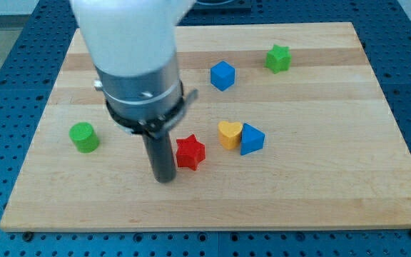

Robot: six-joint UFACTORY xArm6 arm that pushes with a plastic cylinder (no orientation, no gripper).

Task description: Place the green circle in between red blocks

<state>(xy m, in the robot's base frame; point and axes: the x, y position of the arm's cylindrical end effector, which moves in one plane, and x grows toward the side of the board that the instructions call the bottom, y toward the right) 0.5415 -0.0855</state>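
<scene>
The green circle point(84, 137) sits near the board's left edge. A red star point(190, 153) lies at the board's lower middle. I see only this one red block; the arm's body may hide others. My tip point(165, 178) rests on the board just left of the red star, close to it or touching it. The tip is about a hundred pixels to the right of the green circle.
A yellow heart point(230, 133) touches a blue triangular block point(251, 139) right of the red star. A blue cube point(222, 75) and a green star point(278, 58) lie toward the view's top. The wooden board point(334, 185) rests on a blue perforated table.
</scene>
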